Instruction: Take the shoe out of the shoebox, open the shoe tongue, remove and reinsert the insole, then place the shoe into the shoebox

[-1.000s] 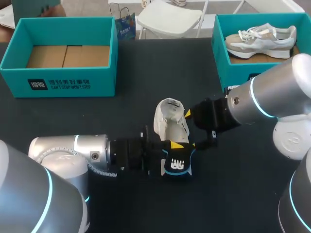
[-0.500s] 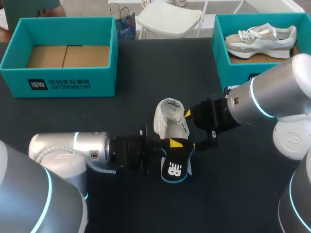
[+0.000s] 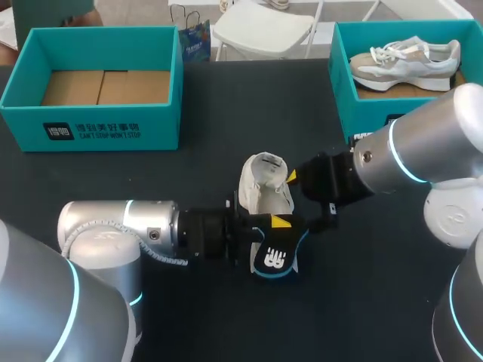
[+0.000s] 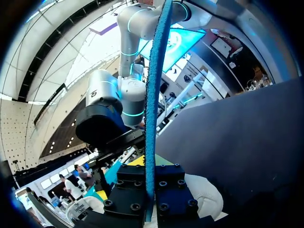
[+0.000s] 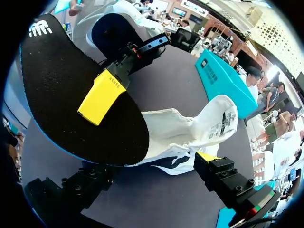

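The white shoe (image 3: 263, 188) lies on the black table (image 3: 151, 181) near its middle, out of both boxes, with its toe towards the far side and its heel end hidden under the insole. The left gripper (image 3: 276, 226), coming in low from the left, is clamped on the insole (image 3: 273, 260). In the left wrist view the insole runs edge-on between the two fingers, blue rim showing, and both press it from either side. In the head view one yellow tip lies on its black face. The insole is black with a blue edge and a white logo at one end. It is held just above the heel end of the shoe, tilted, with most of it outside the shoe. The right gripper (image 5: 156, 164) sits against the shoe's right side by the collar, the shoe's raised tongue (image 5: 221, 118) just beside it. It is open and does not grip the shoe. A teal shoebox (image 3: 90, 124) with a bare cardboard floor stands at the far left. A second teal shoebox (image 3: 343, 83) at the far right holds a grey and white sneaker (image 3: 404, 60).
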`<state>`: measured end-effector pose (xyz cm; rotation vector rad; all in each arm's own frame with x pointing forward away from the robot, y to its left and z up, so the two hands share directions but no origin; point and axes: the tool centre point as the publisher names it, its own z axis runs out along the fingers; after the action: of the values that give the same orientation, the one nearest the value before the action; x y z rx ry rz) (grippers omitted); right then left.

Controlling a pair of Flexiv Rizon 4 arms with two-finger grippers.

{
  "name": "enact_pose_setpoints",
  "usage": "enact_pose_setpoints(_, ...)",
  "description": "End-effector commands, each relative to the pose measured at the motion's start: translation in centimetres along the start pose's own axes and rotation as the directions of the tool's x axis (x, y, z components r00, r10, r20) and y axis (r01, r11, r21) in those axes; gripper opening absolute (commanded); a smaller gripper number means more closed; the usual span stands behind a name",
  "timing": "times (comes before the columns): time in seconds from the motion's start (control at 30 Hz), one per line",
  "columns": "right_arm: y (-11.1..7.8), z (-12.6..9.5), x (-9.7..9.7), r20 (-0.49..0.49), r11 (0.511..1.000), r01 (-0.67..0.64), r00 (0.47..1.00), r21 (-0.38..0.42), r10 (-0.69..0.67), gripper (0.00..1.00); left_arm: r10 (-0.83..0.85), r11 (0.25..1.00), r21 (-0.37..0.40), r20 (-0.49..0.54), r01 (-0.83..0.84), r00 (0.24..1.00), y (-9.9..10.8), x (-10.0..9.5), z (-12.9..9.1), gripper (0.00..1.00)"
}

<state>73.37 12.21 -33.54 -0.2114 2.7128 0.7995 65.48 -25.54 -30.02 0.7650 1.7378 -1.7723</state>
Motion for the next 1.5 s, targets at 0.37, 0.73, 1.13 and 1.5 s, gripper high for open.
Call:
enact_pose_setpoints(0.37, 0.0, 0.0, 0.1, 0.002, 1.0, 0.001, 1.0, -0.001, -0.001, 1.0, -0.044, 0.999, 0.023, 0.026, 0.043, 0.999, 1.1, 0.5, 0.6, 0.0)
enact_pose_setpoints(0.73, 0.0, 0.0, 0.1, 0.002, 1.0, 0.001, 1.0, -0.001, -0.001, 1.0, -0.045, 0.999, -0.022, 0.029, 0.046, 0.999, 2.3, 0.2, -0.2, 0.0)
enact_pose_setpoints(1.13, 0.0, 0.0, 0.1, 0.002, 1.0, 0.001, 1.0, -0.001, -0.001, 1.0, -0.088, 0.994, -0.068, 0.043, 0.091, 0.995, 4.6, 0.1, -1.1, 0.0)
enact_pose_setpoints(1.5, 0.0, 0.0, 0.1, 0.002, 1.0, 0.001, 1.0, -0.001, -0.001, 1.0, -0.097, 0.988, -0.12, 0.026, 0.099, 0.995, 7.3, -0.7, -1.3, 0.0)
